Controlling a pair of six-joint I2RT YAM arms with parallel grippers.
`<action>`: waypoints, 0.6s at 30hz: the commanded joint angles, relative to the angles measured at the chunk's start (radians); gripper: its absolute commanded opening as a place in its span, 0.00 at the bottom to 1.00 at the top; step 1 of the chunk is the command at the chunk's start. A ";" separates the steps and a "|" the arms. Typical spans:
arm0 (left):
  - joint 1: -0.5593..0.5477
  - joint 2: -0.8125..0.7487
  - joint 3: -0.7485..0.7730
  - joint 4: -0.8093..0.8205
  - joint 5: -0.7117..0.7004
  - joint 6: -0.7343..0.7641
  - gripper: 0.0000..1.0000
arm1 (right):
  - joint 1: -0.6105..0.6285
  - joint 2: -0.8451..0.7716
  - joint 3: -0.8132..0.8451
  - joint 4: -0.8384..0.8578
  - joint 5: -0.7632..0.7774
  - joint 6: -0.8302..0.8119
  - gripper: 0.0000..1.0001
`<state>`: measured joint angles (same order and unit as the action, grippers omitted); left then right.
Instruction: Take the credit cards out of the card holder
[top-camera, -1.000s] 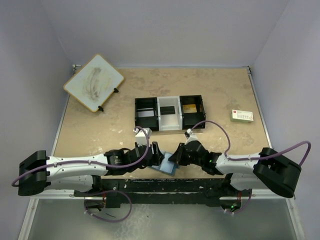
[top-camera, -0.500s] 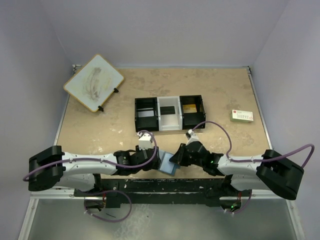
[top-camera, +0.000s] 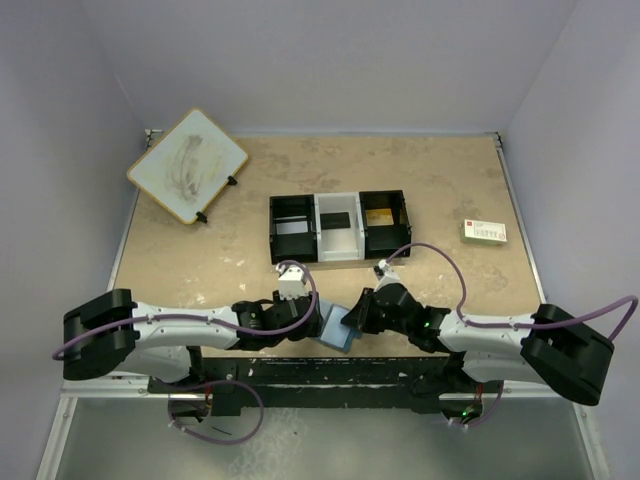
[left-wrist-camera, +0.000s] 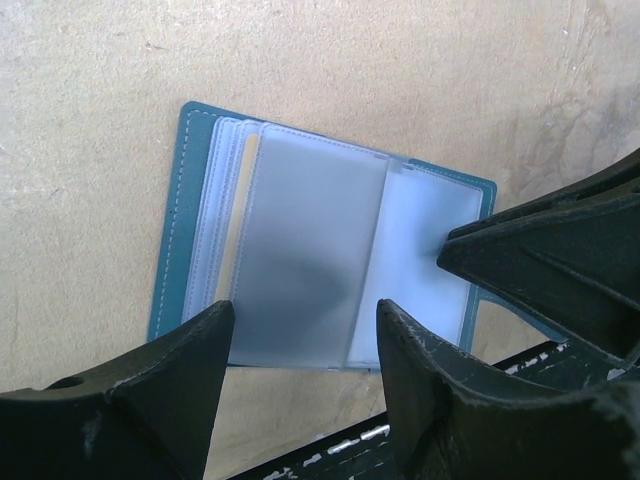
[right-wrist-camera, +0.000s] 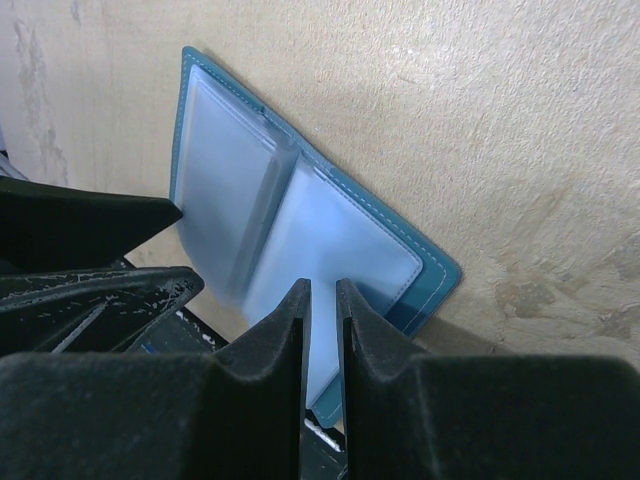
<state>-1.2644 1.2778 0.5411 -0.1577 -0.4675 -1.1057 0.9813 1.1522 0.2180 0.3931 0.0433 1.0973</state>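
Three-compartment tray (top-camera: 340, 259), mid-counter (top-camera: 450, 180): a dark card (top-camera: 336, 218) lies in the white middle bay and a gold-brown card (top-camera: 379, 216) in the right black bay. The left bay's contents are unclear.

Card holder (top-camera: 333, 328), at the counter's near edge between the two claws, lies open like a book. The overhead view shows only a blue patch. The left wrist view resolves frosted sleeves and a yellow strip (left-wrist-camera: 249, 200) between the left-hand ones.

Both arms lie low along the near edge, forearms pointing inward. The left claw (left-wrist-camera: 300, 315) is released, its fingers spread above the holder. The right claw (right-wrist-camera: 322, 290) is clenched to a narrow slit over the holder's right-hand sleeve.
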 joint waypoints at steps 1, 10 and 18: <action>0.002 0.003 0.008 -0.028 -0.039 -0.010 0.57 | 0.002 -0.011 -0.015 -0.025 0.029 -0.001 0.20; 0.002 0.040 0.016 0.025 0.003 0.020 0.57 | 0.003 0.004 -0.019 -0.007 0.026 0.001 0.19; 0.000 0.073 0.006 0.190 0.145 0.046 0.54 | 0.002 0.022 -0.017 0.007 0.021 0.002 0.19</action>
<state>-1.2629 1.3209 0.5476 -0.0864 -0.4446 -1.0794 0.9813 1.1549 0.2123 0.4023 0.0429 1.0977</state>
